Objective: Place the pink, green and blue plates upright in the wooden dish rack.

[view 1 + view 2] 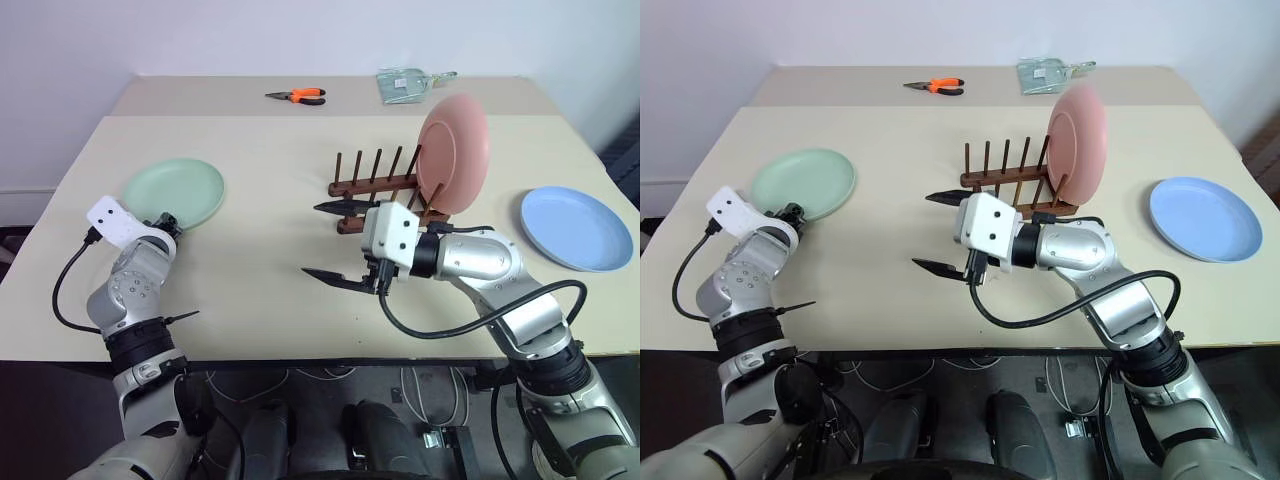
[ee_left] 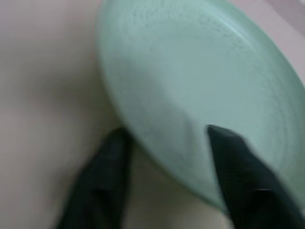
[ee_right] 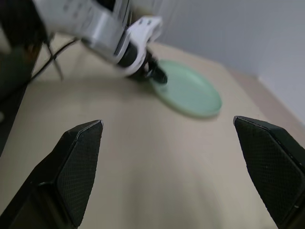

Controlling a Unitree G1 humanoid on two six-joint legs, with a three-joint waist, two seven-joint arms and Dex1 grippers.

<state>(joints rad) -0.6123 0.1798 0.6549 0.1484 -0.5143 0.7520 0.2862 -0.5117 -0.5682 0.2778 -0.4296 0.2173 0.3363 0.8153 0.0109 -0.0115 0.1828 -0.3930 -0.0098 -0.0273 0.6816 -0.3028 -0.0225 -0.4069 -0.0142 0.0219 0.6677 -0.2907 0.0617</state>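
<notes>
Beige table (image 1: 270,200) fills the scene below a white wall, with a second tabletop butted on at twelve o'clock. At three o'clock the blue plate (image 1: 577,227) lies flat. At nine o'clock the green plate (image 1: 175,192) lies flat too. Near the centre, toward one o'clock, the pink plate (image 1: 453,153) stands upright at the right end of the wooden dish rack (image 1: 375,185). The right gripper (image 1: 335,243) hangs above the table just in front of the rack, jaws spread wide and empty, pointing toward nine o'clock. Its wrist view looks past both fingers to the green plate and the left gripper (image 3: 157,72) at its rim. The left wrist view shows what the head views hide: one finger (image 2: 238,176) over the plate's rim, the other (image 2: 102,181) outside it, straddling the edge; whether they pinch it I cannot tell. Orange pliers (image 1: 298,96) and a clear dustpan (image 1: 405,83) lie at twelve o'clock.
</notes>
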